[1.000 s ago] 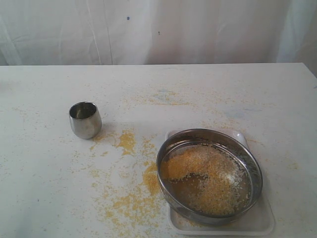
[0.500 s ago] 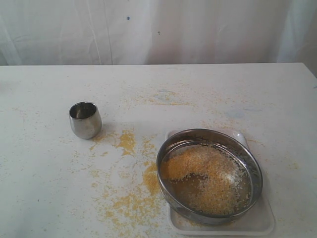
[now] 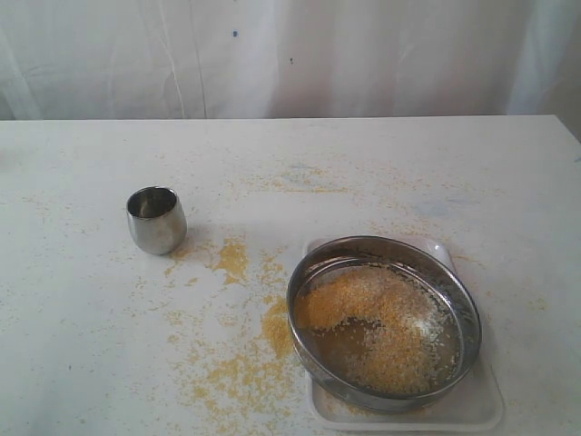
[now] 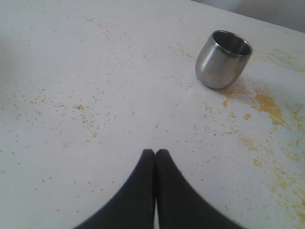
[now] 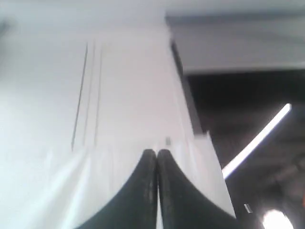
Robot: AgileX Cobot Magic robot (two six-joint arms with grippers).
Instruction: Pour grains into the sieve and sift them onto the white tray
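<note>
The bench (image 3: 82, 336), dusted with spilled meal (image 3: 232, 259), bears the white tray (image 3: 483, 409). On the tray sits the sieve (image 3: 316, 368), holding the grains (image 3: 363, 313). The steel cup (image 3: 156, 220) stands well apart. The left claw (image 4: 155, 155) and the right claw (image 5: 157, 155) are clenched and empty.

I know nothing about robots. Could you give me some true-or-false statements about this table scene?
1. The sieve rests on the white tray. True.
2. The sieve is empty. False: grains lie in it.
3. The steel cup lies tipped over. False: it stands mouth up.
4. The left gripper holds the cup. False: its jaws are shut on nothing, apart from it.
5. The table has yellow meal spilt on it. True.
</note>
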